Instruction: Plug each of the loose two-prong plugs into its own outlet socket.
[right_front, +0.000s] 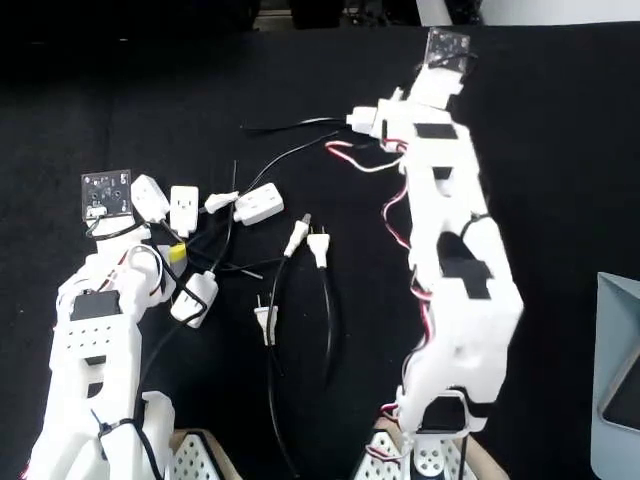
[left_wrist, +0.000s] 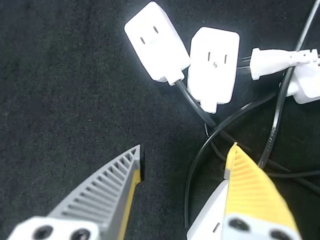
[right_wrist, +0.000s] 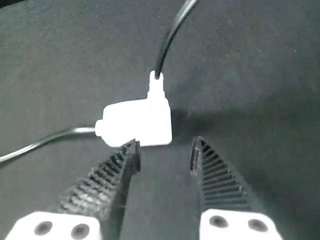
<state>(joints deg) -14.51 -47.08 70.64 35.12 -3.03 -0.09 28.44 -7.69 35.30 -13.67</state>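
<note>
Two white outlet sockets (left_wrist: 155, 42) (left_wrist: 215, 67) lie face up side by side just ahead of my left gripper (left_wrist: 182, 152), which is open and holds nothing. A white plug (left_wrist: 272, 60) points its prongs at the second socket, a small gap apart. In the high view the left gripper (right_front: 168, 248) sits below these sockets (right_front: 150, 197) (right_front: 184, 208). Three loose plugs (right_front: 296, 238) (right_front: 319, 245) (right_front: 265, 320) lie mid-table. My right gripper (right_wrist: 162, 147) is open at the far side, its tips just short of a white socket block (right_wrist: 135, 125) with a plug seemingly joined to it.
A further white socket (right_front: 260, 205) and another (right_front: 195, 298) lie among tangled black cables (right_front: 230, 240) near the left arm. A grey bin (right_front: 615, 380) stands at the right edge. The table is covered in black cloth (right_front: 560, 200).
</note>
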